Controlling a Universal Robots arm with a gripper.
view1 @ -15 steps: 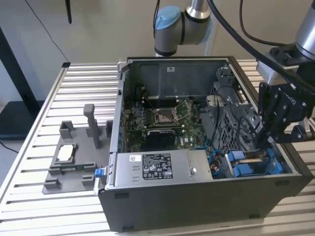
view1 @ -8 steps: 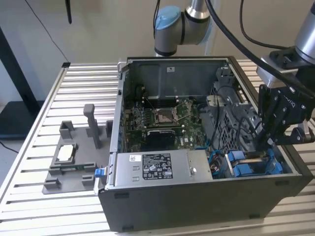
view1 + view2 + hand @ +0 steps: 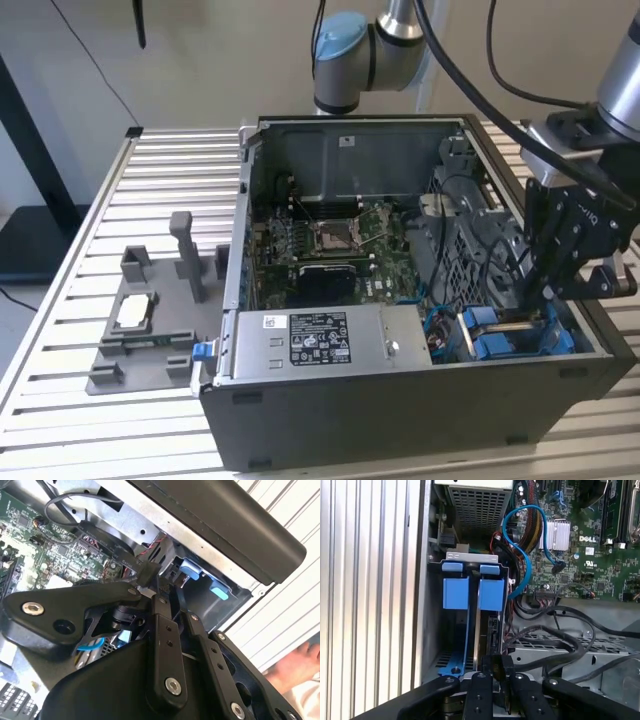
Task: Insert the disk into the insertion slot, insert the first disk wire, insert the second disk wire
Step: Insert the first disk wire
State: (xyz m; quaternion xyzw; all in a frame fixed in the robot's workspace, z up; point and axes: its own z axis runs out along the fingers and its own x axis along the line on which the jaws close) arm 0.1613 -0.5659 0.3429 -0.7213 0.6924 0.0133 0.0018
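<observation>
At insertion slot (image 3: 454, 639) — claw (image 3: 496, 666) pinched nearly closed on black wire plug (image 3: 146, 573) — beside blue tabs (image 3: 491, 594).

The gripper (image 3: 538, 298) hangs inside the open computer case (image 3: 400, 410) at the exterior view's right, just above blue tabs (image 3: 492, 346). A grey fixture (image 3: 140, 345) sits on the counter (image 3: 180, 165), left.

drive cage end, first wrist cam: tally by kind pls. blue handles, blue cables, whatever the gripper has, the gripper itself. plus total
Blue plastic handles: 2
Blue cable: 1
Black connector held in the gripper: 1
Gripper: 1
Total: 5
</observation>
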